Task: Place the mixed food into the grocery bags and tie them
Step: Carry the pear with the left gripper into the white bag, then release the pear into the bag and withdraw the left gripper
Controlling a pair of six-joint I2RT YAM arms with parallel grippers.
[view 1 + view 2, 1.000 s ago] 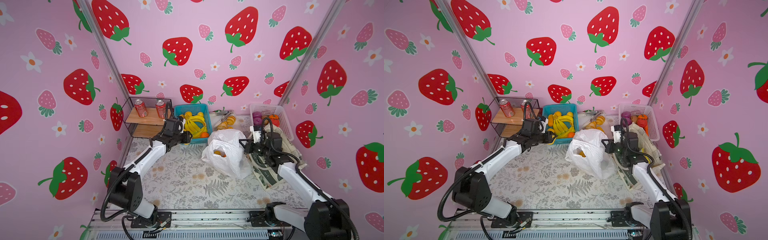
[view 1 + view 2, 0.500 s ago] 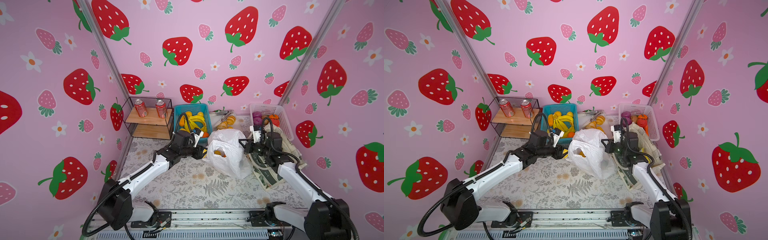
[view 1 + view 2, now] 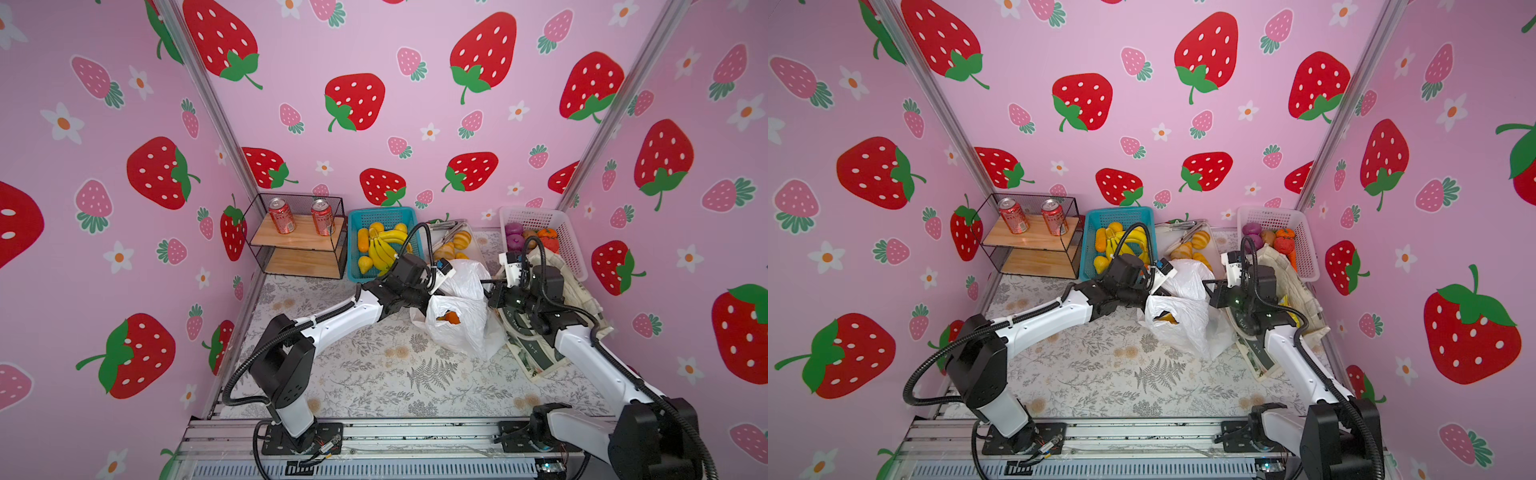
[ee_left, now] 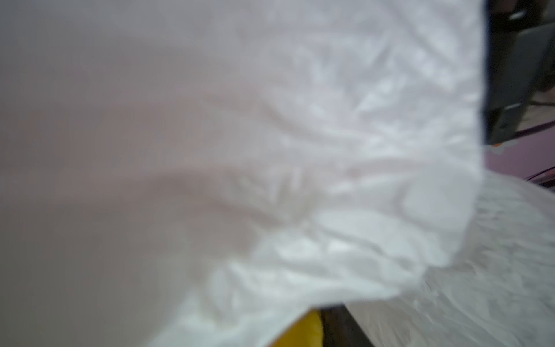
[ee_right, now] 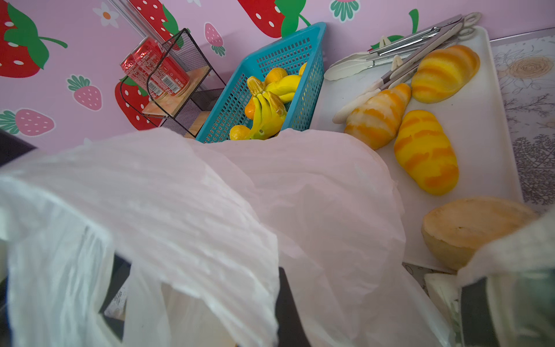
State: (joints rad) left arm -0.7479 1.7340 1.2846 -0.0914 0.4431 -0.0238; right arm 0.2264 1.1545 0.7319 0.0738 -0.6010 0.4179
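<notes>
Right jaws: fully closed, pinching mouth edge of white plastic bag point(image 3: 461, 332) on its 3 o'clock side. Left jaws: buried under bag film on 9 o'clock side, can't tell gap or grip. Yellow sliver point(image 4: 303, 330) peeks under film in left wrist view. Orange fruit point(image 3: 449, 318) shows through bag opening. Bag sits on table point(image 3: 365, 365), right of centre. Canvas tote point(image 3: 579, 291) at bag's 3 o'clock, under right arm point(image 3: 582, 349). Blue basket point(image 3: 382, 216) at 11, white tray point(image 3: 473, 249) with rolls point(image 3: 462, 239) at 12.

Left arm point(image 3: 345, 311) swung from basket point(image 3: 382, 212) to bag point(image 3: 465, 332)
</notes>
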